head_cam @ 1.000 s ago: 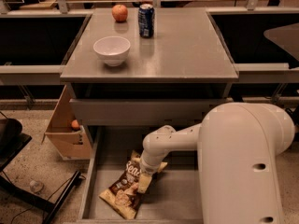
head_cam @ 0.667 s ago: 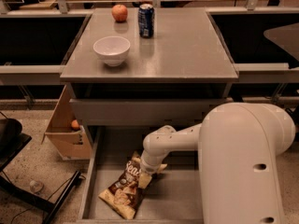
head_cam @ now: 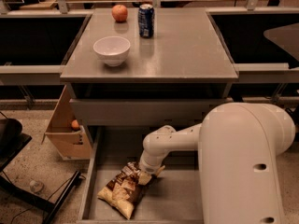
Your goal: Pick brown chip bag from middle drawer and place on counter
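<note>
The brown chip bag (head_cam: 122, 192) lies on the floor of the open middle drawer (head_cam: 182, 199), towards its left side, with its tan lower end pointing to the front left. My gripper (head_cam: 148, 173) reaches down from the white arm (head_cam: 175, 143) into the drawer and sits right at the bag's upper right end, touching it. The arm's wrist hides the contact point. The grey counter (head_cam: 187, 50) is above the drawer.
On the counter stand a white bowl (head_cam: 111, 50), a blue soda can (head_cam: 146, 20) and an apple (head_cam: 119, 13). A cardboard box (head_cam: 70, 133) sits on the floor left of the drawer. The arm's large white shoulder (head_cam: 243, 162) covers the drawer's right part.
</note>
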You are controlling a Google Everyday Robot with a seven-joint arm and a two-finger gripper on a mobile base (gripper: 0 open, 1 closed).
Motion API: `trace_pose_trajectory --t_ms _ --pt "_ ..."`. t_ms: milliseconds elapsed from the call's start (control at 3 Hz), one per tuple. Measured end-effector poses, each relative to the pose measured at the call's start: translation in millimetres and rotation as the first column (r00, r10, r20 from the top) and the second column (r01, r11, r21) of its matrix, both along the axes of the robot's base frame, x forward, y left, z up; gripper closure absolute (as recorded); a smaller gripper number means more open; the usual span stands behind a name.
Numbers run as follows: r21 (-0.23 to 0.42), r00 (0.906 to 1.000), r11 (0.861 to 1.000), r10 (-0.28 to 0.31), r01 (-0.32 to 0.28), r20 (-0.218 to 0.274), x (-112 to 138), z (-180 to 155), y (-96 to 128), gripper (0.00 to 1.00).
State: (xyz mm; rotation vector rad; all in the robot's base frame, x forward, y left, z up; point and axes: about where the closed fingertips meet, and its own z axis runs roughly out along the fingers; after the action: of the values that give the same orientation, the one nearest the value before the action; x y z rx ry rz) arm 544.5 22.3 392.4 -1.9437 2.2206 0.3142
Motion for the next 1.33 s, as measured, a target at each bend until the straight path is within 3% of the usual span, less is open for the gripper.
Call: trace_pose_trajectory --t_ms 333,667,1000,1333 --pt "0.000 1.0000 1.000 0.000 0.000 0.000 0 0 0 1.00" --pt "-0.022 0.9997 1.000 0.000 0.001 0.023 -5 19 -8 1.00" --pt "-0.057 0.9983 0.998 -0.035 0.038 0.048 -21 58 -29 1.00" --pt "-0.080 0.9931 0.992 -0.090 0.096 0.075 -42 119 -57 1.00"
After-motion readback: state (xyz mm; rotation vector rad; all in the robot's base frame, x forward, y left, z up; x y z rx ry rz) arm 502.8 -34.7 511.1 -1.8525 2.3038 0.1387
